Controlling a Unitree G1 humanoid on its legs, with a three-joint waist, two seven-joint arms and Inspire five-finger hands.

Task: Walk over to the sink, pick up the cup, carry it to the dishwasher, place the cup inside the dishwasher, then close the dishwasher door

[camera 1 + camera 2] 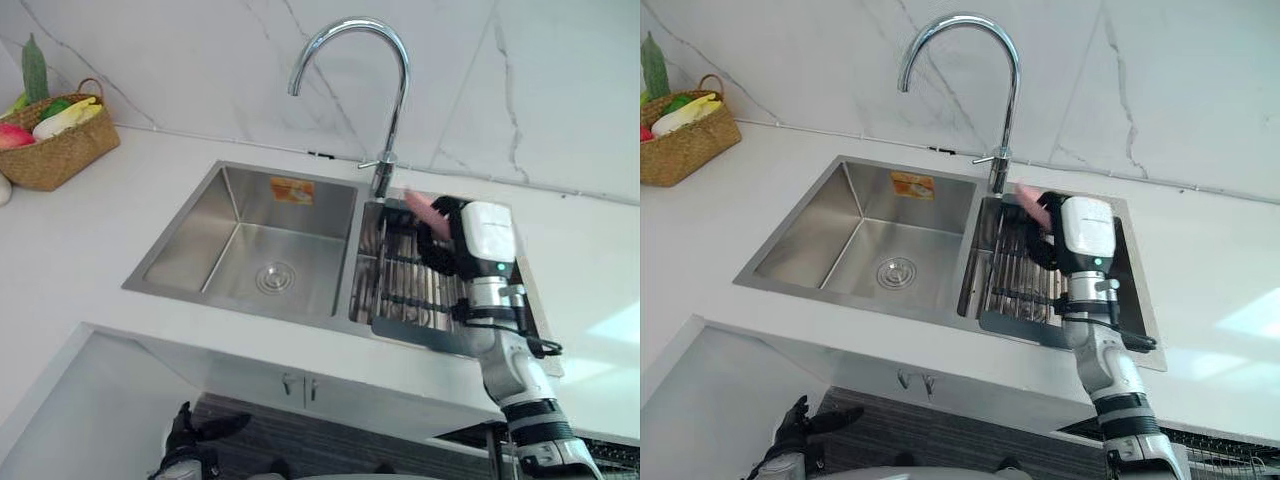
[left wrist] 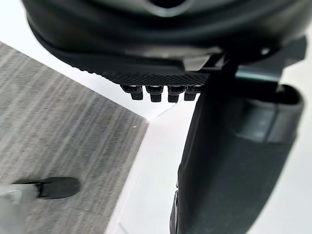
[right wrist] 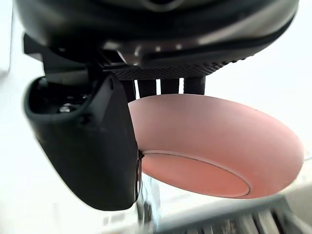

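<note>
- Right hand [image 3: 83, 146] holds the cup [image 3: 214, 151]: thumb on one side of the pink wall, fingers [image 3: 168, 86] curled round the other.
- The cup is over the rack [image 1: 410, 290] in the right half of the sink [image 1: 240, 240], just beside the foot of the tap [image 1: 395, 90]. I judge it lifted clear of the bars, but can't confirm that.
- Left hand [image 1: 195, 435] hangs low by the floor, fingers relaxed, holding nothing.
- Step in hand, as I judge it: pick-up done or nearly so. Carry, placing and door closing are all ahead.
- Risk 1: the wall is smooth and rounded and the hold looks like a side pinch. A jolt while walking could let the cup rotate or slide out.
- Risk 2: the tap is close. Drawing back at an angle could clip the cup against it and loosen the hold.
- Risk 3: lifting too low could catch the rim on the rack.
- Note: withdraw straight and high, and keep my wrist steady.
</note>
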